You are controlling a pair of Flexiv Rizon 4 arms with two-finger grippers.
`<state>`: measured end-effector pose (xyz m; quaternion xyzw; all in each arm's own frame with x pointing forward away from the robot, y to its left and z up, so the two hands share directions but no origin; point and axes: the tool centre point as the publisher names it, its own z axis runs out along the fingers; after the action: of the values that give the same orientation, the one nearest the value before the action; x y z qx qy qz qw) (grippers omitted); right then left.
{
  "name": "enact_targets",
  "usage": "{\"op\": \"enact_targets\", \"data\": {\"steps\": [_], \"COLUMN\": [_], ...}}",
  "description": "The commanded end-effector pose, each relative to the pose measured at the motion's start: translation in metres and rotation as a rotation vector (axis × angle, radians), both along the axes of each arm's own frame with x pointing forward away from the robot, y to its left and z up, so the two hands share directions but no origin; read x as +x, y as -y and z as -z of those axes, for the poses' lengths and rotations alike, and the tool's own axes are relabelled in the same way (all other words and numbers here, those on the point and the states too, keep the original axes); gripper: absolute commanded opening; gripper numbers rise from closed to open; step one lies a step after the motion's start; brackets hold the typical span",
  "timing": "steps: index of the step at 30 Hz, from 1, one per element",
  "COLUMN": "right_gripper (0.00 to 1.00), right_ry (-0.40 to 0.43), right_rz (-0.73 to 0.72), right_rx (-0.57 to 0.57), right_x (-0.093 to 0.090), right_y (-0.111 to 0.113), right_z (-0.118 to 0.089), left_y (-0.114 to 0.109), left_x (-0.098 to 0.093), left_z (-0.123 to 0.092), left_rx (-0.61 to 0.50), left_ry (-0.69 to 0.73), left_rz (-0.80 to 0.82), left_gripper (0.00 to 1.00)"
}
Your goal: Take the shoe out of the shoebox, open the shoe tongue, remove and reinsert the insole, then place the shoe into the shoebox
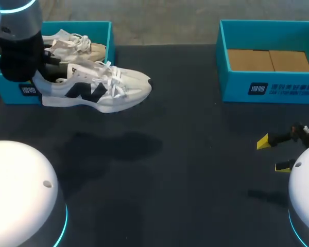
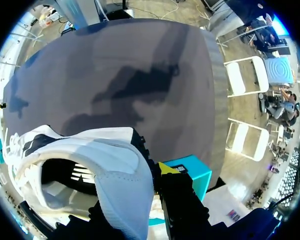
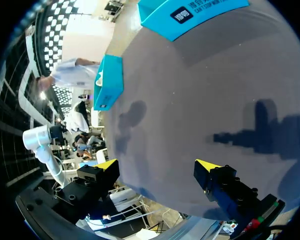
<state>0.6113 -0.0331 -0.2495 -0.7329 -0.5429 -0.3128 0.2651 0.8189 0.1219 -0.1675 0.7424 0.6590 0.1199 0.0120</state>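
**Right end effector** [image 1: 275,154]: nearest item, at the right edge of the dark matte surface [image 1: 185,170]. Its yellow-tipped fingers were spread apart, with nothing between them.

**White lace-up sneaker with dark side logo** [image 1: 98,90]: the task's shoe. It was held by the heel, toe pointing toward the middle, partly past the front corner of the left box. The shadow cast below suggests it was carried clear of the surface.

**Left end effector** [image 2: 140,190]: clenched on the sneaker's heel collar.

**Step in hand, as judged:** removal from the box. The heel grip is best kept firm, the box wall cleared, and the sole set flat mid-surface, within reach of the free arm.

**Left teal cardboard shoebox** [image 1: 111,38]: a second white sneaker [image 1: 74,43] was inside.

**Right teal cardboard shoebox** [image 1: 268,87]: only a brown cardboard liner [image 1: 270,60] was inside.
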Motion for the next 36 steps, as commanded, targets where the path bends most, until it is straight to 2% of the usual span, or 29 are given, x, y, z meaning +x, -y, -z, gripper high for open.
{"op": "enact_targets", "data": {"steps": [1,4,5,6,7,8,9,21,25,36], "right_gripper": [1.0,1.0,1.0,1.0,1.0,1.0,1.0,1.0,1.0,1.0], "right_ry": [0.0,0.0,0.0,0.0,0.0,0.0,0.0,0.0,0.0,0.0], "right_rz": [0.002,0.002,0.002,0.002,0.002,0.002,0.002,0.002,0.002,0.002], "right_rx": [-0.004,-0.004,-0.004,-0.004,-0.004,-0.004,-0.004,-0.004,-0.004,-0.004], "right_x": [-0.002,-0.002,-0.002,-0.002,-0.002,-0.002,-0.002,-0.002,-0.002,-0.002], "right_y": [-0.001,-0.001,-0.001,-0.001,-0.001,-0.001,-0.001,-0.001,-0.001,-0.001], "right_z": [0.0,0.0,0.0,0.0,0.0,0.0,0.0,0.0,0.0,0.0], "left_y": [0.004,0.012,0.023,0.027,0.027,0.041,0.046,0.088,0.102,0.132], "left_x": [-0.015,-0.023,-0.038,-0.043,-0.043,-0.046,-0.051,-0.097,-0.102,-0.099], "left_z": [0.005,0.011,0.018,0.02,0.02,0.029,0.031,0.071,0.085,0.127], "left_rx": [-0.018,-0.011,-0.003,0.0,0.0,-0.002,0.002,0.022,0.013,-0.016], "left_ry": [-0.033,-0.053,-0.083,-0.091,-0.091,-0.123,-0.128,-0.194,-0.207,-0.23], "left_rz": [0.008,0.013,0.043,0.05,0.05,0.065,0.075,0.092,0.083,0.025], "left_gripper": [0.0,0.0,0.0,0.0,0.0,0.0,0.0,0.0,0.0,0.0]}}
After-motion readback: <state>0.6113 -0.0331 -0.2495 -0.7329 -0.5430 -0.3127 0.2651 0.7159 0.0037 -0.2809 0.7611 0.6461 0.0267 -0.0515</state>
